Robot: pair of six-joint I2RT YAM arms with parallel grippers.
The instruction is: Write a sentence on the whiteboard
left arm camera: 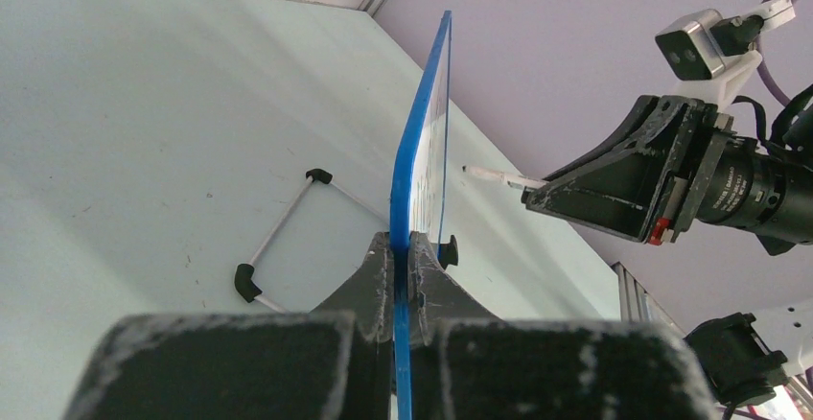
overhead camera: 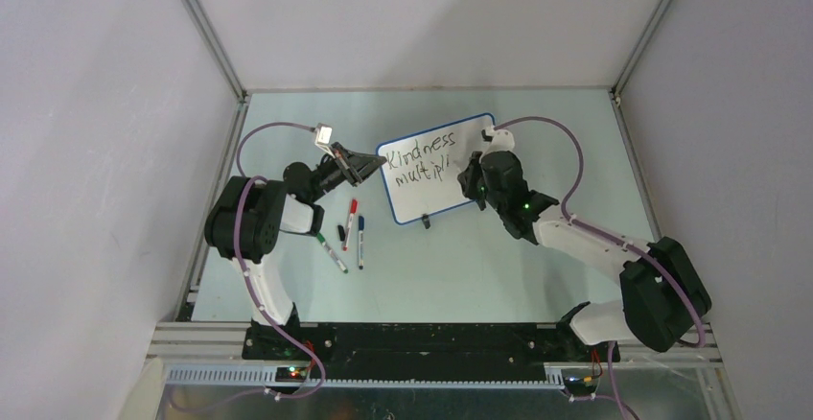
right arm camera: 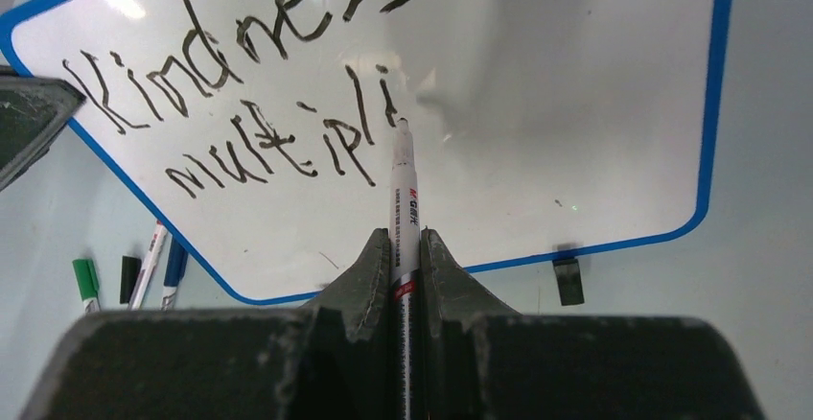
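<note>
The left gripper (left arm camera: 403, 240) clamps the whiteboard (right arm camera: 575, 104) rim while the right gripper (right arm camera: 405, 247) pinches a marker (right arm camera: 404, 190), its tip at the sentence (right arm camera: 275, 142).

Clamps whiteboard (overhead camera: 460, 185) edge in left gripper (left arm camera: 403, 247), elbow folded; pinches marker (right arm camera: 405, 199) in right gripper (right arm camera: 405, 247), arm stretched inward.

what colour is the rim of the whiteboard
Blue. The whiteboard rim shows best in the right wrist view.

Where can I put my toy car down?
Best: the bare table in front of the whiteboard, between left arm and right arm. The strip behind the board is free too. It's crowded beside the left arm, where loose pens lie.
</note>
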